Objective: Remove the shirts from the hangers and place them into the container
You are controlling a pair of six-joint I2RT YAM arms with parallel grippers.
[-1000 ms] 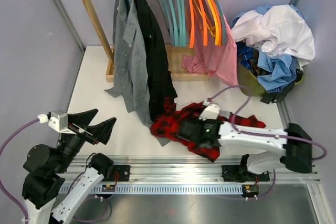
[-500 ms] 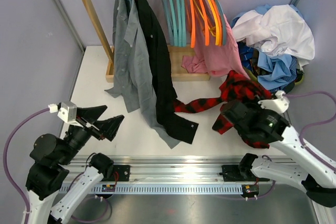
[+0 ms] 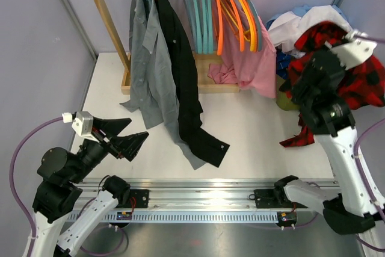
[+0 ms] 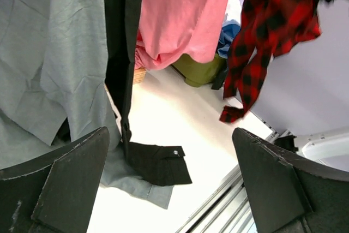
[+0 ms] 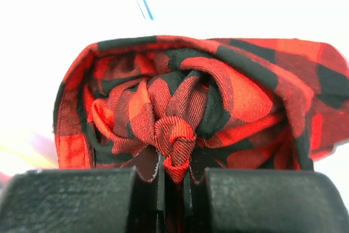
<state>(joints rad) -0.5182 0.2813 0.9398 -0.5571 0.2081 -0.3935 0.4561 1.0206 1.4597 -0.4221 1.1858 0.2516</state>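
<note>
Top external view, left to right: our left gripper (image 3: 127, 135) waits at eight o'clock, jaws spread wide, holding nothing. The grey shirt (image 3: 147, 70) and the black shirt (image 3: 180, 76) hang on the rack (image 3: 108, 22) at twelve o'clock, beside bare hangers (image 3: 222, 10). The change is at three o'clock: the plaid shirt (image 3: 361, 79), on the table (image 3: 252, 130) a second ago, now rides high in our right gripper (image 5: 173, 181), near the container (image 4: 203, 69). We judge one shirt nearly delivered, three left. Only the right wrist view shows the jaws pinching a knot of plaid. The left wrist view shows the sleeve dangling low beside the bin.
</note>
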